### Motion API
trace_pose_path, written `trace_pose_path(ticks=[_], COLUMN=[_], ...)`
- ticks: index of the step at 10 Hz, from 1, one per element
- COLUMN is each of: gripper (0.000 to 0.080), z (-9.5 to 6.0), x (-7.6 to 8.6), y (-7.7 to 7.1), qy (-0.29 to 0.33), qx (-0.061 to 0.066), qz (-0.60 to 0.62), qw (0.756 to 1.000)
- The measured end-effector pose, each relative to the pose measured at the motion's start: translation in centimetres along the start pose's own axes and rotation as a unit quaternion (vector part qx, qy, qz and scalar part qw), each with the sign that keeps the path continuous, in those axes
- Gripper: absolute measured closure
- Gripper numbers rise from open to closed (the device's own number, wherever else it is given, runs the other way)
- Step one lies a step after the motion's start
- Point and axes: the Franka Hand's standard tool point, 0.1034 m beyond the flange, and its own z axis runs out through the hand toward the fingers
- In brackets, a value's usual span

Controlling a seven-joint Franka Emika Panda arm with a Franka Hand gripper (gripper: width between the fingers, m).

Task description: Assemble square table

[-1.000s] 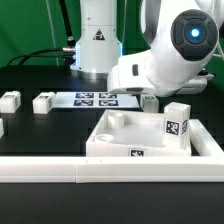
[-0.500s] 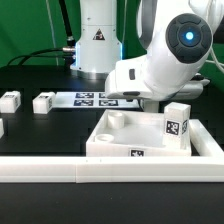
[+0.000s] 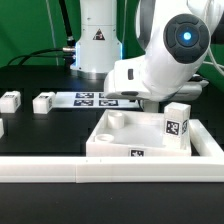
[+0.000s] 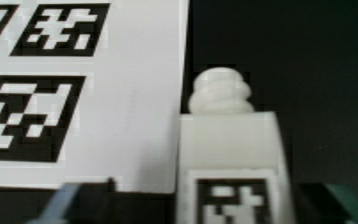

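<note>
White tabletop (image 3: 125, 135): lies flat on the black table (image 3: 40, 135), toward the exterior view's right. Raised rim up, one tag showing on its front wall.
Corner leg (image 3: 177, 125): tagged block, upright at the tabletop's right-hand corner as the exterior view has it.
Gripped-end leg (image 4: 229, 150): white, lying on the black table just beside the edge of the marker board (image 4: 87, 90). Rounded peg at one end, tag facing up at the other. The arm partly hides it in the exterior view.
Gripper (image 4: 202, 208): low over that leg, dark fingers (image 4: 83, 200) one on each side of its tagged end. Cannot tell whether they press the leg or stand off it; blurred at the frame edge.
Leftmost leg (image 3: 10, 100), second leg (image 3: 43, 101): near each other but apart, on the exterior view's left of the marker board.
Arm (image 3: 165, 55): white, bent low over the board's right end.
Border rail (image 3: 100, 170): long, white, running across in front of the tabletop.
</note>
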Motion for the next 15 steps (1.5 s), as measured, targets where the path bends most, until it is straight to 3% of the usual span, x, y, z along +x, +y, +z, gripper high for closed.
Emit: trace_pose_path(ticks=[1,2,6,11,14,15], gripper=[0.0495,0.0514,0.0514,0.0512,0.0512,0.0512], z=[0.0,0.0,-0.2,-6.6,-7.1,-7.5], x=[0.0,0.0,-0.1,-4.4,-4.2,-3.6], y=[0.1,0.1,0.5,2.7,2.8,2.8], qy=[0.0,0.0,-0.003,-0.003,0.019,0.054], qx=[0.001,0.001,0.005,0.009,0.012,0.014], qz=[0.001,0.001,0.004,0.01,0.011,0.01], qw=[1.0,1.0,1.0,1.0,1.0,0.998])
